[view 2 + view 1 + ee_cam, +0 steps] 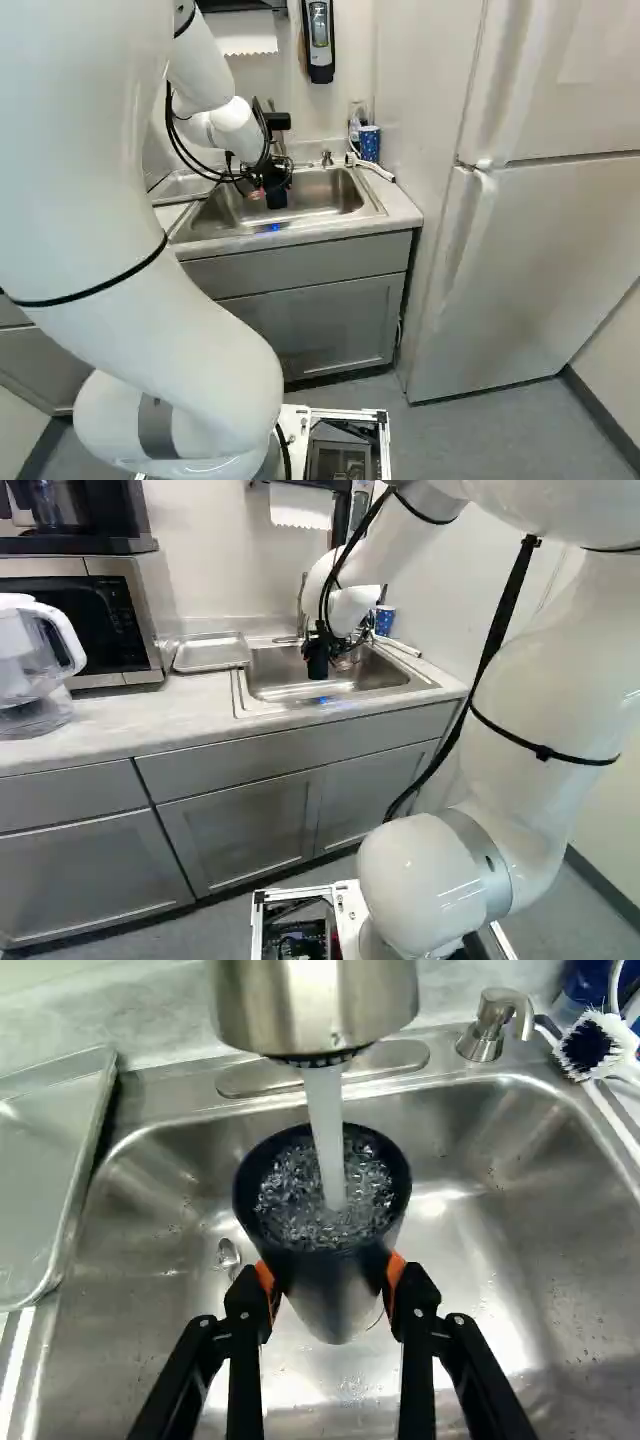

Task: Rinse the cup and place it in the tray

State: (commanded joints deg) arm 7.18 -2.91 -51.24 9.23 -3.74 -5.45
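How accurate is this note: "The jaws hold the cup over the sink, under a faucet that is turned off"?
One error: the faucet is running. The wrist view shows water pouring into the cup, which the jaws do hold over the sink.

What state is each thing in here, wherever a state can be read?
Gripper: closed on the cup from two sides
Cup: upright, mouth up, churning water inside
Faucet: running into the cup
Sink: wet, not filled
Tray: flat beside the sink, cup not in it
Microwave: shut
Refrigerator: doors shut
Cabinet door below sink: shut
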